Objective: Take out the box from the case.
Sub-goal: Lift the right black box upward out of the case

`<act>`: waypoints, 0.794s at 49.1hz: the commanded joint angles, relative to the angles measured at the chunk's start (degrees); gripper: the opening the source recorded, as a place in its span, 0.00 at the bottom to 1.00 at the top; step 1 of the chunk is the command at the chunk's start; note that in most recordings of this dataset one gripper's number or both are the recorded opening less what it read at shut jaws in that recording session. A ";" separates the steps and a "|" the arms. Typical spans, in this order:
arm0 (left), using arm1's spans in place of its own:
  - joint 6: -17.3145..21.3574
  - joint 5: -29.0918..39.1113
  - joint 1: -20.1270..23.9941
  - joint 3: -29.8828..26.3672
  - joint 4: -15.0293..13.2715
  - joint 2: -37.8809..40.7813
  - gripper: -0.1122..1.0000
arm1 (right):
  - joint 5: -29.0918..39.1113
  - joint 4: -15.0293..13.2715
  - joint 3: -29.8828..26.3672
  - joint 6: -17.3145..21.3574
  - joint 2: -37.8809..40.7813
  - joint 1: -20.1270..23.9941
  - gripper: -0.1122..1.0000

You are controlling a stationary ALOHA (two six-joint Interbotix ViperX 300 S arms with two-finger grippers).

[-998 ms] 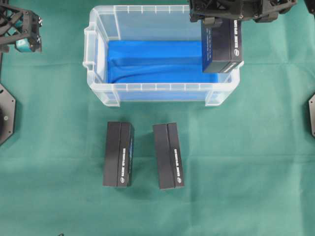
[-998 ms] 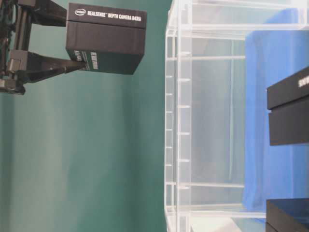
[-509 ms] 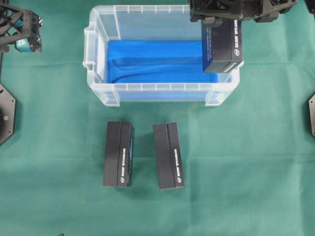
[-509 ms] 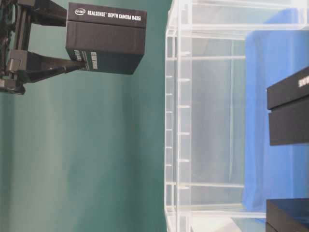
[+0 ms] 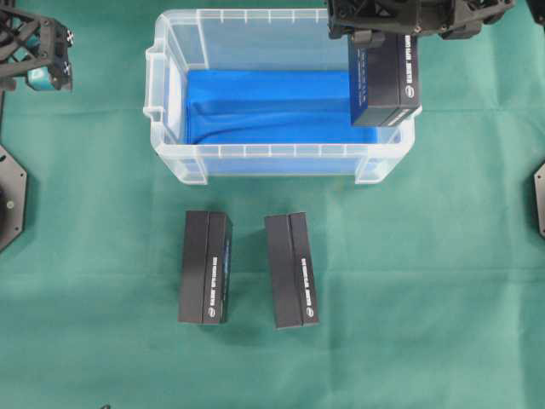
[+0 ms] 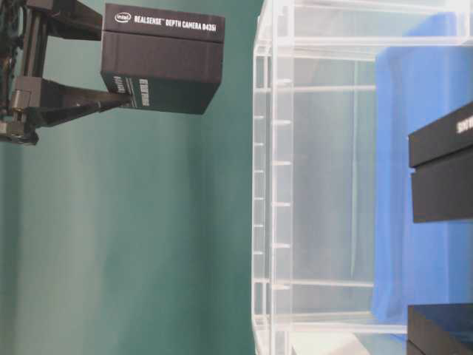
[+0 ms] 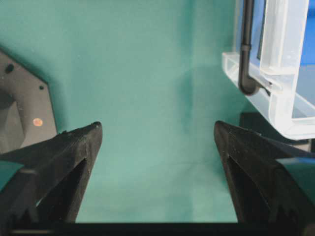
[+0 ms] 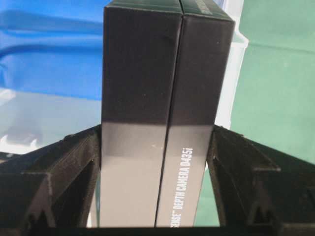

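Observation:
A black box [image 5: 384, 79] with white lettering hangs in the air over the right end of the case [image 5: 255, 151], a clear plastic bin lined with blue cloth [image 5: 264, 106]. My right gripper [image 8: 156, 132] is shut on the box [image 8: 162, 113], one finger on each long side. From table level the box [image 6: 162, 59] is well above the case's rim [image 6: 260, 177]. My left gripper [image 7: 157, 129] stands open over bare green cloth at the far left, beside the case's corner [image 7: 275, 98].
Two more black boxes [image 5: 205, 267] [image 5: 291, 270] lie side by side on the green cloth in front of the case. Black mounts sit at the left edge [image 5: 10, 196] and right edge [image 5: 539, 200] of the table.

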 commanded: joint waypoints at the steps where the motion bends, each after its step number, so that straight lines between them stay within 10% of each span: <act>1: 0.09 -0.09 -0.09 -0.70 -0.09 -0.35 0.92 | 0.00 -0.26 -1.67 -0.09 -2.11 0.18 0.70; 39: -0.09 -0.18 -0.09 -0.70 -0.09 -0.35 0.92 | -0.26 -0.97 -1.67 0.00 -2.11 0.97 0.70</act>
